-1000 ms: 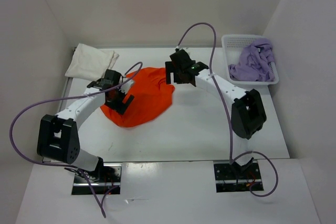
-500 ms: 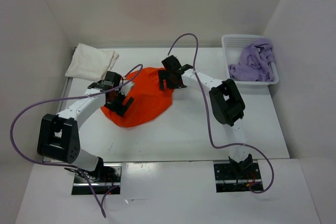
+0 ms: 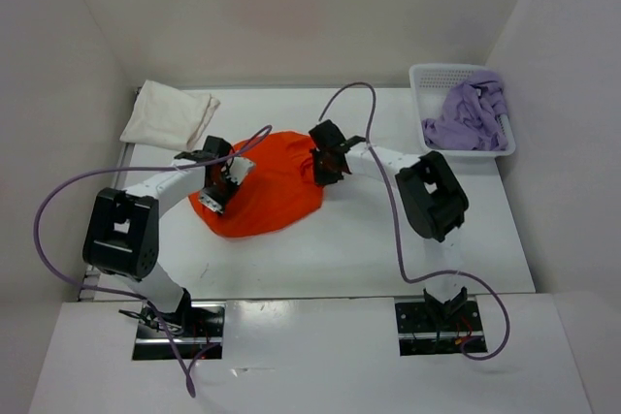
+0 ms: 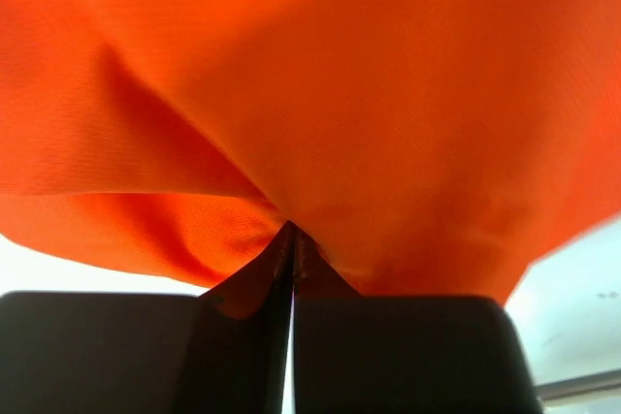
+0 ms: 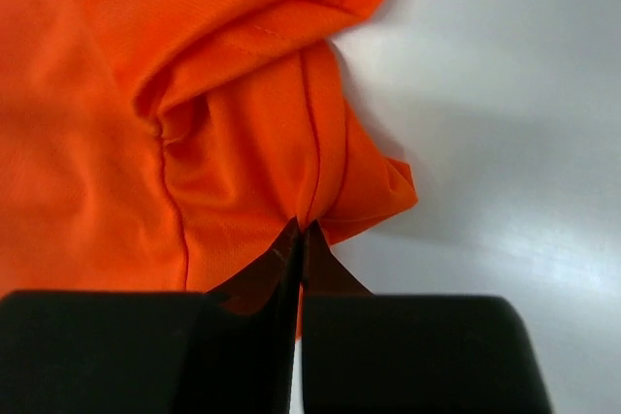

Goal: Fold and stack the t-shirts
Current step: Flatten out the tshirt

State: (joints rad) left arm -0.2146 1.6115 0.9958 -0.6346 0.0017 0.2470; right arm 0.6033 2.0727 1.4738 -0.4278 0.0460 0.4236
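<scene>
The orange t-shirt (image 3: 272, 196) lies bunched left to right: left gripper (image 3: 215, 193) clamps its left edge, right gripper (image 3: 324, 167) its far-right edge (both jaws closed on cloth).

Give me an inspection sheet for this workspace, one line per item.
Surface: white table, flat.
Job's things: orange shirt bunched mid-table; cream shirt at the far left corner; purple shirt crumpled in the basket.
Clutter: nothing seen.
Grippers: left gripper and right gripper each shut on a pinch of the orange shirt.
Cables: purple cables loop loosely from both arms.
Surroundings: plain white walls on three sides.
</scene>
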